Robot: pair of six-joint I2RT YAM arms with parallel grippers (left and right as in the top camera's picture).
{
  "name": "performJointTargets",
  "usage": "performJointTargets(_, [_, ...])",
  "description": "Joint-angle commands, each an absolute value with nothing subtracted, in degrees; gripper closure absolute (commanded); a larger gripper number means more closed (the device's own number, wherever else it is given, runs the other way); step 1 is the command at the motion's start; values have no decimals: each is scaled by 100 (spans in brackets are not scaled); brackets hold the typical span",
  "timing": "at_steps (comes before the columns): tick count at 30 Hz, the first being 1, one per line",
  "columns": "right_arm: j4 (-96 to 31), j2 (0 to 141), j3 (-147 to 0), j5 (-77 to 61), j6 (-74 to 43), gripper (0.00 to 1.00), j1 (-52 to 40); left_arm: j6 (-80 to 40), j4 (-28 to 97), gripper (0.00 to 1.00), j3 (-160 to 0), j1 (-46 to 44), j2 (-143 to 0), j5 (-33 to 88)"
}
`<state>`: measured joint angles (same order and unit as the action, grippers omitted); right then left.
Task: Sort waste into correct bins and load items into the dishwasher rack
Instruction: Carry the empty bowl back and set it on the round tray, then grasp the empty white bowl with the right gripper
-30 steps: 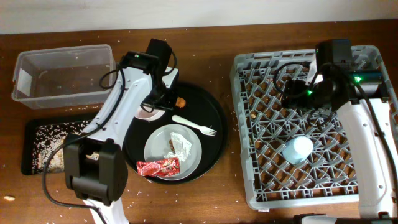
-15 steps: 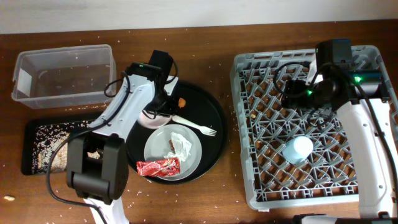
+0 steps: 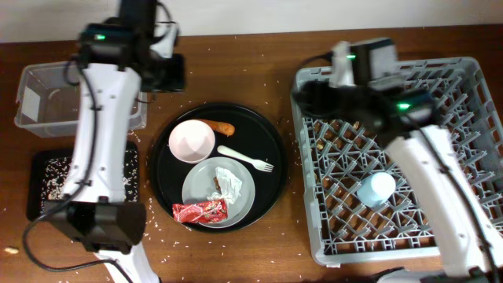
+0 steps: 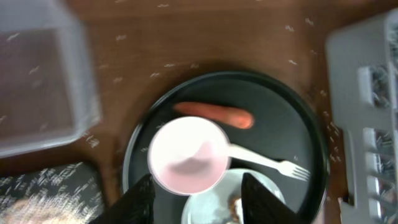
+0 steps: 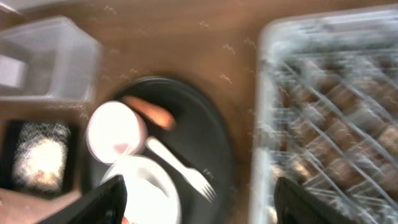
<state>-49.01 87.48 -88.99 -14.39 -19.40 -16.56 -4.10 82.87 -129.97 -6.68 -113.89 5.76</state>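
While the left gripper point(image 4: 198, 177) hangs over the round tray point(image 4: 280, 112) with its fingers partly spread and nothing between them, the bowl point(image 4: 189, 162) sits in front of it. The carrot point(image 4: 214, 114) lies just beyond the bowl's rim, perhaps touching it. The fork point(image 4: 267, 163) runs off from the bowl's other side toward the rack point(image 3: 377, 250). I judge this arm to be drawing away from the tray. The black tray point(image 3: 47, 185) already holds rice, so food likely belongs there rather than in the nearly bare tub point(image 3: 78, 98). The right gripper point(image 5: 200, 183) is wide and empty, hanging by the rack's left edge and looking at the same tray, so the two arms should not reach in together. Nearer the front, the napkin point(image 3: 229, 182) rests on the plate point(image 3: 200, 189). The wrapper point(image 3: 199, 210) lies at the plate's edge, and the cup point(image 3: 376, 189) stands in the rack.
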Motion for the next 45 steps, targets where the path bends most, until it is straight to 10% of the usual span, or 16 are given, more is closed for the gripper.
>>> performJointTargets(1, [-4110,9577,-8925,-1435,-2383,25,-2672,-622,8440,50,-13131,384,-11334,648])
performJointTargets(7, [-2456,11561,-8930,-1072,-3103,26,-3870,-617,8665,33,-13131,1168,-11336,644])
performJointTargets(18, [-2290,12355,-8930,-445,-3118,39,-4163,-617,8685,32,-13128,1090,-11351,642])
performJointTargets(31, [-2263,12589,-8995,-447,-3118,91,-4193,-617,8665,33,-13128,1087,-11351,639])
performJointTargets(45, [-5039,10820,-9979,1791,-2010,96,-3468,-617,8567,32,-13128,1087,-11351,620])
